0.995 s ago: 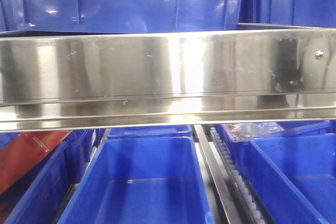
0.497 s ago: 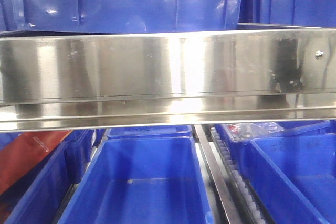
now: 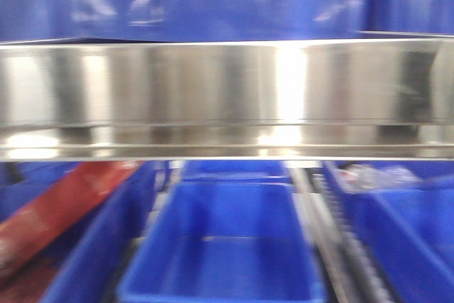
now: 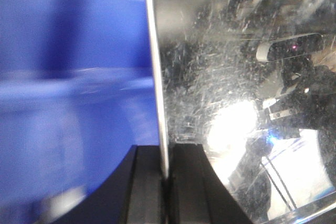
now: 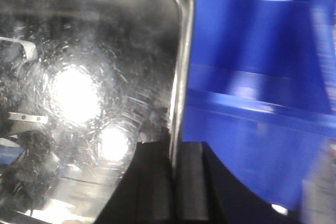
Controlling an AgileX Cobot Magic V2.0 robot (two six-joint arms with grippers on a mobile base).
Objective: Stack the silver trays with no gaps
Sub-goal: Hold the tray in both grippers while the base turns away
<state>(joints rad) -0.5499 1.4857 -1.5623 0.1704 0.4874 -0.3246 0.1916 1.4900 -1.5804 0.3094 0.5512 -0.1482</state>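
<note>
Bins point(image 3: 227, 246) now farther right; silver tray point(image 4: 236, 77) rim clamped inside left claw point(image 4: 166, 157), right claw point(image 5: 173, 154).

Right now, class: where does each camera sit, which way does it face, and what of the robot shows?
Front view: faces the steel band head-on, blue bins below; blurred; no robot part.
Left wrist: behind the left gripper, looking along its fingers, shut on the silver tray rim.
Right wrist: behind the right gripper, likewise shut on a silver tray rim.
Shared: both wrist views show tray rim beside blue plastic.
</note>
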